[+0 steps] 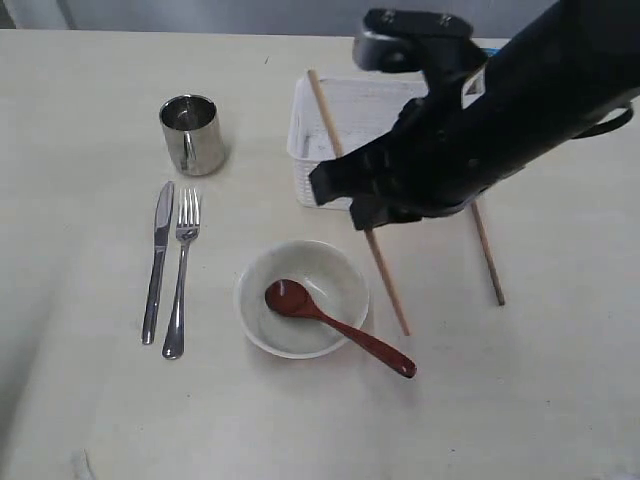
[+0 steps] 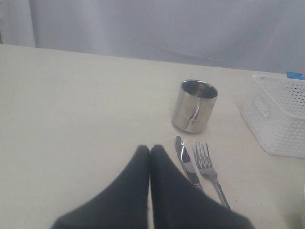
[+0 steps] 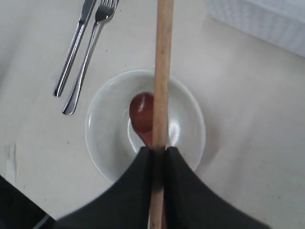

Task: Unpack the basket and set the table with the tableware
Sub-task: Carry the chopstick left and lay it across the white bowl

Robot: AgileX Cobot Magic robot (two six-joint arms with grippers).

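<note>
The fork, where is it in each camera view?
Exterior view: fork lies left of the bowl, beside the knife.
Left wrist view: fork between knife and basket, near the steel cup.
Right wrist view: fork beside the knife, just off the bowl.
Shared landmark: the knife alongside it.

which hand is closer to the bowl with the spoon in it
Right. The right hand hangs over the bowl, shut on a chopstick. The left hand is beside the knife and fork, on their side away from the bowl.
</note>
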